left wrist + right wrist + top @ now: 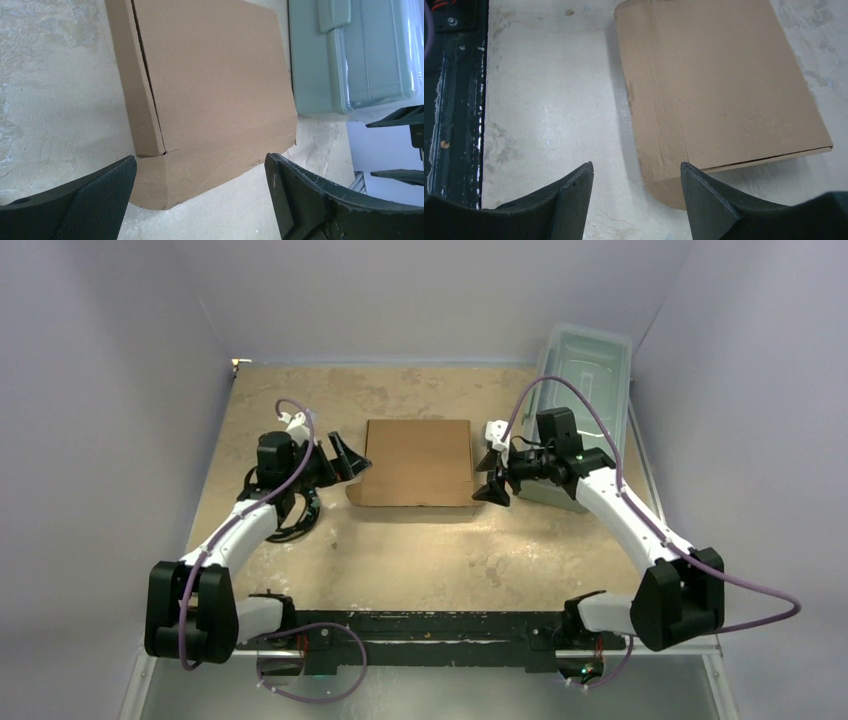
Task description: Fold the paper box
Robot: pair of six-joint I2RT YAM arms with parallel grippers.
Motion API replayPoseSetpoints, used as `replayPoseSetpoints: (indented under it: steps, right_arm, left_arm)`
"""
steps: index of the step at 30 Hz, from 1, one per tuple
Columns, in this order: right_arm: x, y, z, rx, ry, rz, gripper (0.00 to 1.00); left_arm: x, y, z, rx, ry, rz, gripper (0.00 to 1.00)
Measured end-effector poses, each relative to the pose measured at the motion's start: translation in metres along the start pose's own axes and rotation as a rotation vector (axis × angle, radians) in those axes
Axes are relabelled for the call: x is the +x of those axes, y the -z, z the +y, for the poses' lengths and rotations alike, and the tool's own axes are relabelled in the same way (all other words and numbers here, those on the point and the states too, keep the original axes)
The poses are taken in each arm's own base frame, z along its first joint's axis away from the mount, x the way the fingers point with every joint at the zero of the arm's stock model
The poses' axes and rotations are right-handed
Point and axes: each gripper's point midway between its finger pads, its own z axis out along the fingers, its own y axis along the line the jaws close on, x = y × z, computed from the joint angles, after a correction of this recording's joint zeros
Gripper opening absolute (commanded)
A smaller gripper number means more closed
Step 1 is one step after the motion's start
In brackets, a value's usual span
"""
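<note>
Tabletop (420, 560): paper box (418, 462) beside right gripper (491, 464)

White arms (240, 530), black joints (190, 612), purple cables (575, 385)

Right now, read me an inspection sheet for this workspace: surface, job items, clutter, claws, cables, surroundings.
Surface: beige table, mottled and stained.
Job's things: paper box, brown cardboard, lying flat mid-table between the two claws, with a narrow flap along its near edge.
Clutter: clear lidded bin at the far right, beside the wall.
Claws: left claw open at the box's left edge, holding nothing; right claw open at its right edge, holding nothing.
Cables: left cable and right cable, both purple, loop free above the arms.
Surroundings: plain pale walls on three sides.
</note>
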Motion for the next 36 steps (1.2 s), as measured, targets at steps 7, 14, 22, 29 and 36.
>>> replayPoseSetpoints:
  steps: [7, 14, 22, 29, 36]
  right_arm:
    - [-0.009, -0.001, -0.005, 0.032, 0.018, -0.045, 0.68]
    - [-0.011, -0.001, -0.003, 0.019, 0.036, -0.056, 0.68]
    - [-0.008, -0.003, -0.004, 0.010, 0.049, -0.051, 0.68]
    - [-0.001, -0.008, -0.005, -0.001, 0.034, -0.038, 0.68]
    - [0.002, -0.009, -0.005, -0.007, 0.026, -0.031, 0.68]
  left_arm:
    - [-0.001, -0.005, 0.007, -0.029, 0.049, -0.011, 0.99]
    - [0.005, -0.014, 0.028, -0.121, 0.123, 0.006, 0.96]
    - [-0.012, -0.026, 0.057, -0.322, 0.188, 0.010, 0.72]
    - [-0.024, -0.065, 0.062, -0.389, 0.179, 0.082, 0.60]
    - [-0.058, -0.120, 0.063, -0.385, 0.023, 0.146, 0.48]
